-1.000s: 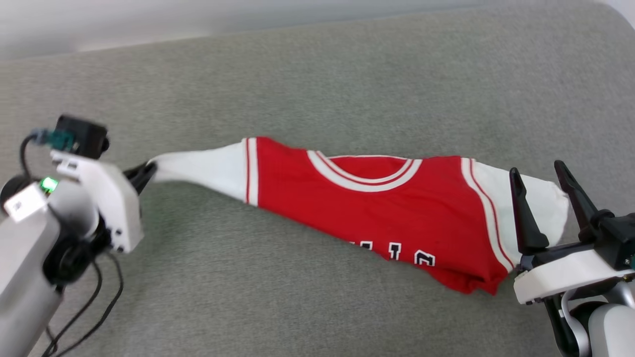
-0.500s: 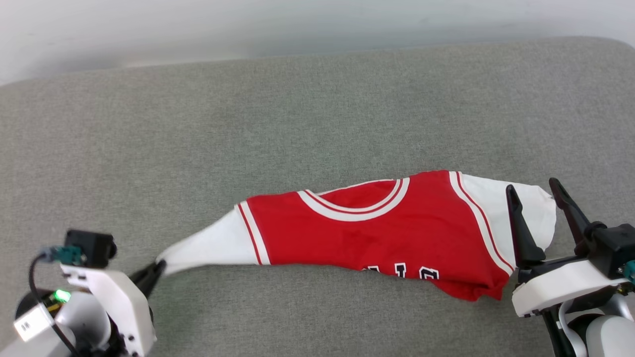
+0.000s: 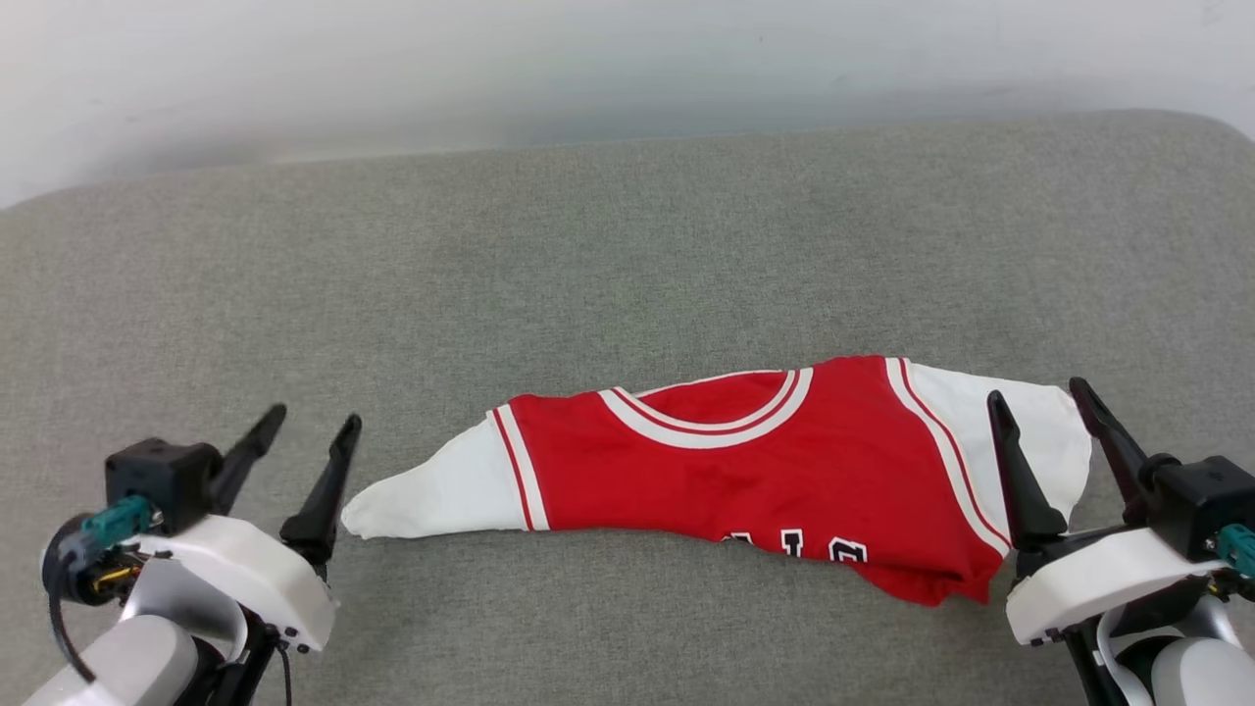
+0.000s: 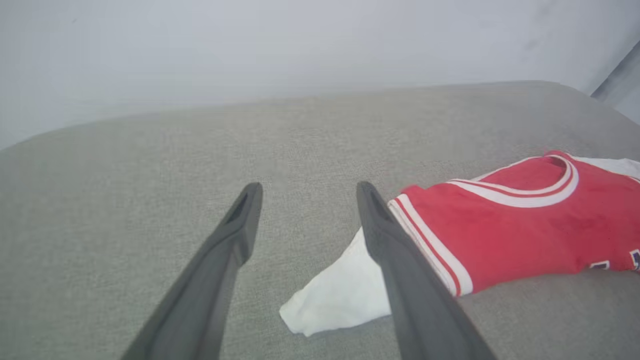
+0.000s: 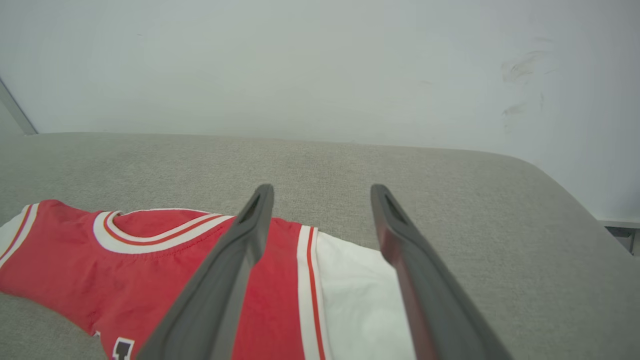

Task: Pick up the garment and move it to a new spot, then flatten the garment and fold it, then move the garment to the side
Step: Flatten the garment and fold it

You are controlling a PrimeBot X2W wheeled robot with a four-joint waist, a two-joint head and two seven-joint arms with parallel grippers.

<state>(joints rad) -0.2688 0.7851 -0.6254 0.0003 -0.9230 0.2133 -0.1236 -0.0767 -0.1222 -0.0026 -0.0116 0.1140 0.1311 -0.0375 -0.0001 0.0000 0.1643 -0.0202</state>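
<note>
Garment (image 3: pixel 745 480) is lying on the grey pad (image 3: pixel 627 245), stretched crosswise between the two grippers and sitting toward the right of the near half. A second ago the left gripper (image 3: pixel 316 416) was clamping the tip of the white sleeve (image 3: pixel 431 495) and pulling the cloth taut. It is now standing with its fingers spread wide, holding nothing. The sleeve tip is resting on the pad just beside the inner finger, as the left wrist view confirms (image 4: pixel 340 300). The head camera has shifted over that second, so part of the garment's apparent drift in the view is not its own.

The right gripper (image 3: pixel 1035 390) is standing open as before, its fingers straddling the other white sleeve (image 3: pixel 1039 431) without gripping it.

Judgement: the release is marking the end of the move to a new spot, and flattening is now falling due. The garment is not lying flat: the red body is bunching into a narrow band, the near edge is turning under, and the chest letters (image 3: pixel 794 544) are showing only in part. Both grippers are sitting close to the sleeves, well placed for taking fresh holds and spreading the cloth.
</note>
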